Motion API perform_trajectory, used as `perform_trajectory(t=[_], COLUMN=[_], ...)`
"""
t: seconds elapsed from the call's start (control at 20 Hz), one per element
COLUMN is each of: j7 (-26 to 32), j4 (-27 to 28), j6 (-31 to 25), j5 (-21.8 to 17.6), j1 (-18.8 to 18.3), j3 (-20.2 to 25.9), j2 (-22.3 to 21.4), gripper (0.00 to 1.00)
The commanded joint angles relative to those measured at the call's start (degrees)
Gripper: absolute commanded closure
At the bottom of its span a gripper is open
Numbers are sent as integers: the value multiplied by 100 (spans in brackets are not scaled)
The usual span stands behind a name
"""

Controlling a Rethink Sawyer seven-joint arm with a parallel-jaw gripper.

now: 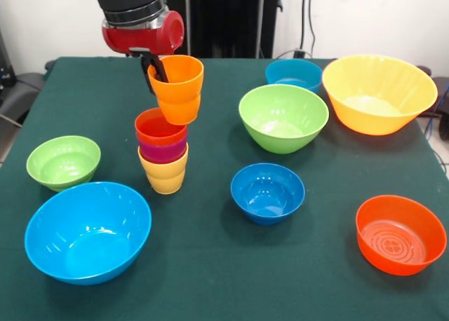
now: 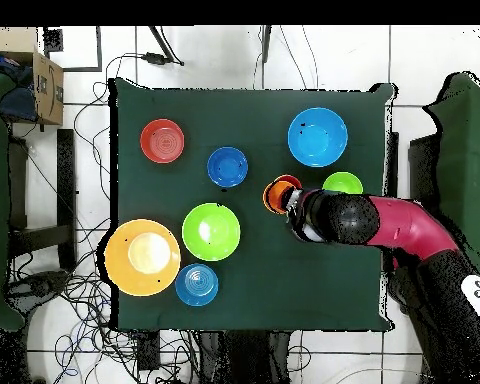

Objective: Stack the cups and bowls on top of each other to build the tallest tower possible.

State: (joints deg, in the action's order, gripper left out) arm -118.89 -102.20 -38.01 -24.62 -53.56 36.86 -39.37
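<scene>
My gripper (image 1: 156, 70) is shut on the rim of the orange-yellow cup (image 1: 179, 90), with one finger inside it and one outside. The cup hangs slightly tilted, just above and a little right of the tower (image 1: 163, 153). The tower is three nested cups: yellow (image 1: 165, 177) at the base, purple (image 1: 163, 153) in it, red-orange (image 1: 160, 128) on top. I cannot tell whether the held cup touches the red-orange rim. In the overhead view the held cup (image 2: 276, 193) shows at the arm's tip and hides most of the tower.
Bowls lie around the tower: small green (image 1: 63, 161) and large light blue (image 1: 88, 230) to the left, dark blue (image 1: 267, 192), large green (image 1: 283, 116), teal (image 1: 293, 73), big orange-yellow (image 1: 377, 92) and orange-red (image 1: 400, 233) to the right. The green table (image 1: 210, 279) ends near the back wall.
</scene>
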Motion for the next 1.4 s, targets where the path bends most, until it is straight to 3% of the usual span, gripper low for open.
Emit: perform_trajectory(t=[0.05, 0.9, 1.4], j7=[1612, 1862, 1752], j4=[294, 818, 762], j6=[-617, -681, -646], j5=[-455, -765, -913], j1=[-8, -74, -116], j3=[283, 412, 407], j2=[288, 534, 617], gripper=[100, 100, 100])
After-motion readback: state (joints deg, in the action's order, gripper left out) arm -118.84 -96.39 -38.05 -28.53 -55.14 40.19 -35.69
